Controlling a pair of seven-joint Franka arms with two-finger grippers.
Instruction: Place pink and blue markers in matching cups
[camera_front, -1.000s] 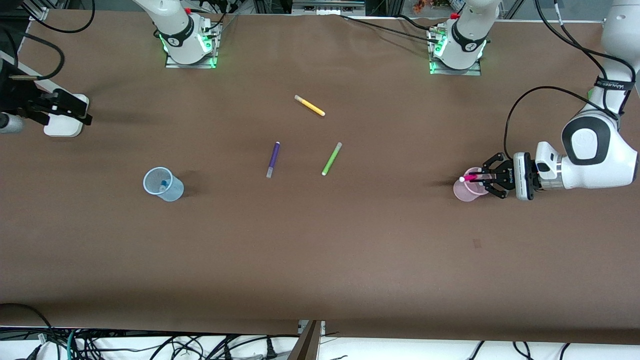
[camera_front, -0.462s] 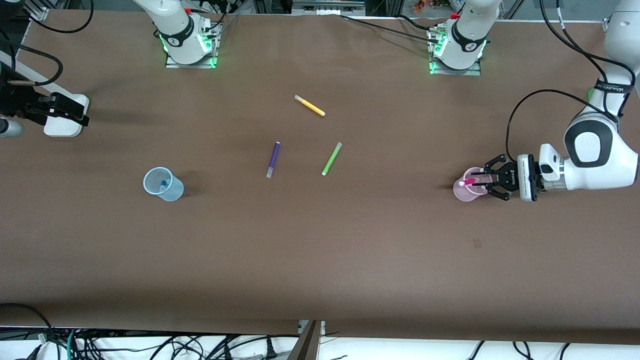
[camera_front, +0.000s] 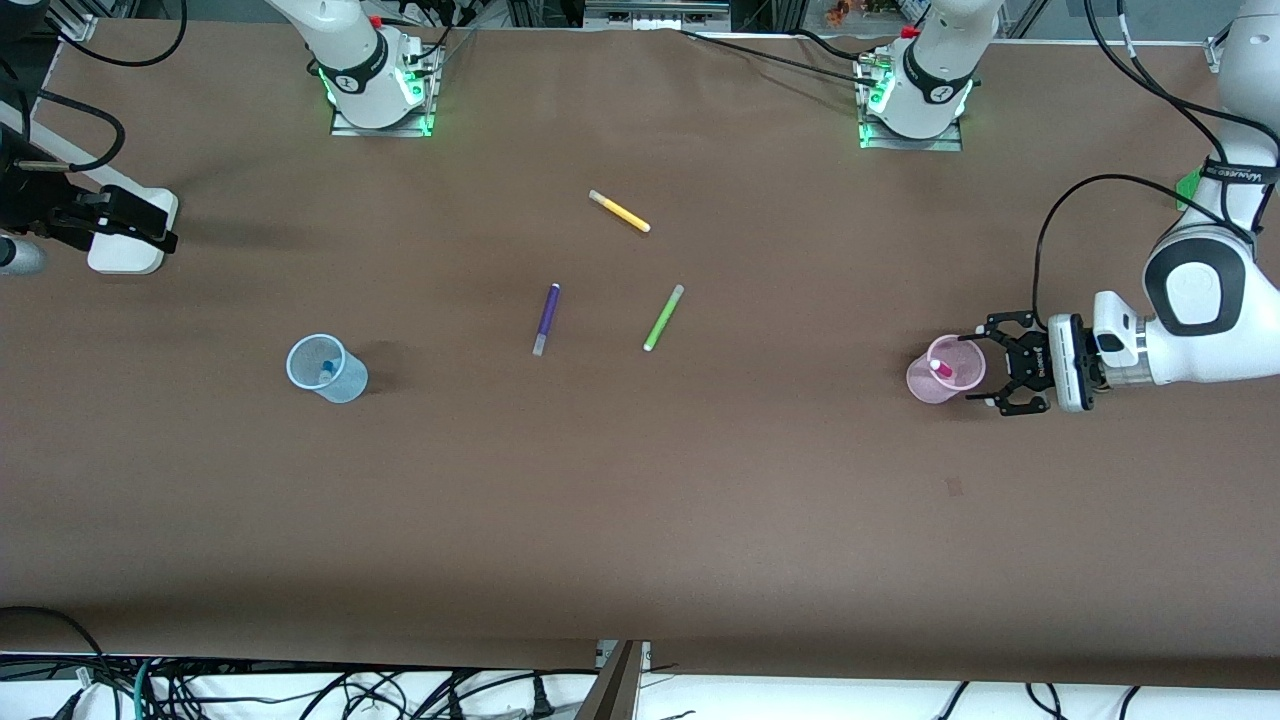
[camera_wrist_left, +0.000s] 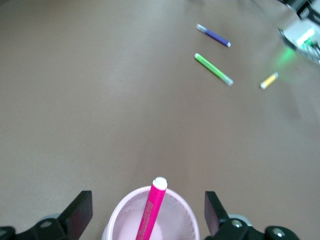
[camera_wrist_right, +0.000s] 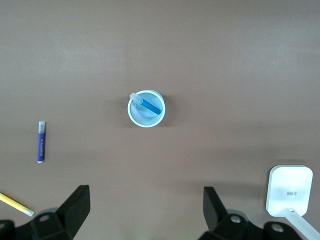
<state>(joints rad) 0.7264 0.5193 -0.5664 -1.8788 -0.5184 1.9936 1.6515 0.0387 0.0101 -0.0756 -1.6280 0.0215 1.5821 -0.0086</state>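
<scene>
Pink marker (camera_front: 940, 369) upright in pink cup (camera_front: 934, 384), clear of left claw (camera_front: 985, 372).
Spread wide just beside cup; right claw (camera_front: 150, 225) spread, waiting well above blue cup (camera_front: 327, 369).

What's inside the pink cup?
The pink marker stands tilted inside the pink cup, its pale cap poking above the rim. Its lower end is hidden by the cup's wall. Nothing else shows in there.
</scene>
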